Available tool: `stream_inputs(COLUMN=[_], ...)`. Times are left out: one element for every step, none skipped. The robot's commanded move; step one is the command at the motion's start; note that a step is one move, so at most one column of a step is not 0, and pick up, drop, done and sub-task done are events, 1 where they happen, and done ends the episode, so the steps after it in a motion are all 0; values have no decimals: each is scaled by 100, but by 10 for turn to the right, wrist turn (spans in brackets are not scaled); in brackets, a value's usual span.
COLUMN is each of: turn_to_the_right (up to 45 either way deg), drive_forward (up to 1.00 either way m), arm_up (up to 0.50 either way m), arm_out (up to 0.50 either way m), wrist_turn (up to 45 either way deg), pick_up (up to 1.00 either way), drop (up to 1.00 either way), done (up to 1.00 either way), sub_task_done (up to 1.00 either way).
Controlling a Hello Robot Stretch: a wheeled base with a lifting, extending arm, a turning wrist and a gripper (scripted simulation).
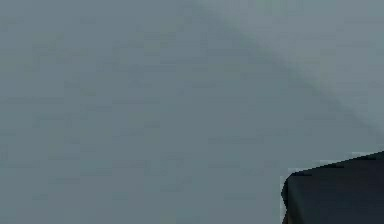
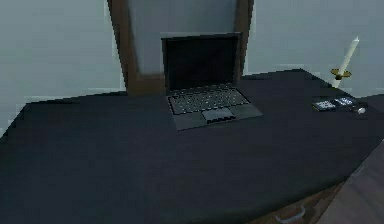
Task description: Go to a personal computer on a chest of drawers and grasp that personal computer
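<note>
A dark laptop computer [image 2: 205, 82] stands with its lid up on the dark top of a chest of drawers [image 2: 120, 160], toward the far edge and just right of the arm side view's middle. Its screen is black and its grey keyboard faces the near side. Behind it rises a brown-framed panel [image 2: 180, 30] against the wall. In the forward view a dark rounded corner of the furniture [image 1: 340, 190] sits at the bottom right, in front of a plain grey wall [image 1: 150, 100].
A white candle in a small holder [image 2: 346, 62] stands at the top's far right. Near it lie small dark flat items [image 2: 335, 102] and a tiny pale object [image 2: 362, 109]. A drawer front [image 2: 340, 205] shows at the bottom right.
</note>
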Motion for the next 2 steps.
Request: stream_inputs(turn_to_the_right=[0, 0], drive_forward=[0, 0], arm_up=[38, 0], arm_out=[0, 28], wrist_turn=[0, 0], pick_up=[0, 0], drop=[0, 0], done=[0, 0], sub_task_done=[0, 0])
